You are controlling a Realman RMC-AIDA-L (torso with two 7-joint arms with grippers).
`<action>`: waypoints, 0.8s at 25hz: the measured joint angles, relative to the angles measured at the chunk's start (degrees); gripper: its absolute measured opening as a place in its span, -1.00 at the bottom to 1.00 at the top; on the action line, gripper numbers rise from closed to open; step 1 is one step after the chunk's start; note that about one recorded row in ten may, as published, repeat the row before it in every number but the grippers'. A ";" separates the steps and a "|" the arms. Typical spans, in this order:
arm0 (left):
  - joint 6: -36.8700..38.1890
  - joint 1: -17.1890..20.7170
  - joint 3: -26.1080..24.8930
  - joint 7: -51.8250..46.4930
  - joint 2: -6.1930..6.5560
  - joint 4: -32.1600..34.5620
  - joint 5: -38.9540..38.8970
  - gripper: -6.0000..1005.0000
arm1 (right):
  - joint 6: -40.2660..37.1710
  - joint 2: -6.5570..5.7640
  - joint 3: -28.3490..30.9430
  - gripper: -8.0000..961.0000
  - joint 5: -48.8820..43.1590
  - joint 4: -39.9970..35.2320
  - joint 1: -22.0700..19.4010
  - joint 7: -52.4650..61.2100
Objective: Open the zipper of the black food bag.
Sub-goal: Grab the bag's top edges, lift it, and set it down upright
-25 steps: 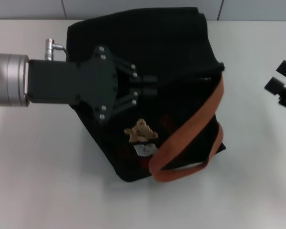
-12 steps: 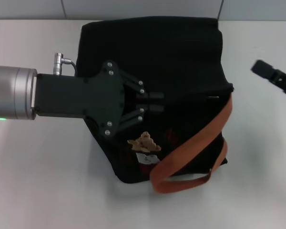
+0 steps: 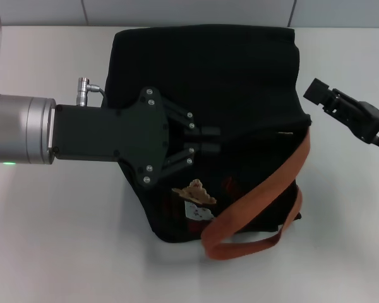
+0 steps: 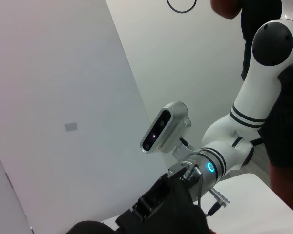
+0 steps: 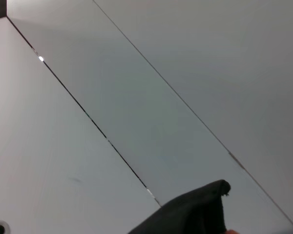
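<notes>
**Supervisor:** Status on the zipper job?

**Operator:** From what I can judge, barely begun. The boxy black fabric food bag [image 3: 205, 107] sits mid-tabletop [image 3: 63, 252], and I see no gap along its mouth. The long black zipper track itself I cannot make out against the dark cloth; a small silvery glint near the right side may be the pull, but I will not swear to it. So the whole opening run looks to be left.

**Supervisor:** Tools?

**Operator:** My left tool [image 3: 210, 140] reaches in from the left over the bag's top face, its dark fingers drawn close together at the cloth. Whether they pinch fabric or merely rest there, I cannot tell. My right tool [image 3: 317, 92] hangs just beside the bag's right edge, apart from it; its fingers' state is not shown.

**Supervisor:** Condition of the bag?

**Operator:** Soft, slightly slumped. One orange-brown strap handle [image 3: 259, 199] loops down over the near right corner. A small tan bear patch [image 3: 193, 191] and faint red lettering show on the near side.
</notes>
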 joint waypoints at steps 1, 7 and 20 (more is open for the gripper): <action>-0.01 0.03 0.01 0.02 0.00 -0.04 -0.06 -0.78 | 0.80 0.05 -0.01 0.17 -0.18 0.06 0.00 -1.23; -0.24 -0.09 0.01 0.61 0.01 -0.97 -0.17 -0.78 | 0.97 0.09 -0.12 -0.06 -0.26 0.26 -0.19 -2.00; -0.33 0.01 0.00 1.64 0.01 -2.40 -0.56 -0.78 | 1.15 0.15 -3.17 -0.16 -0.35 1.53 2.89 -2.00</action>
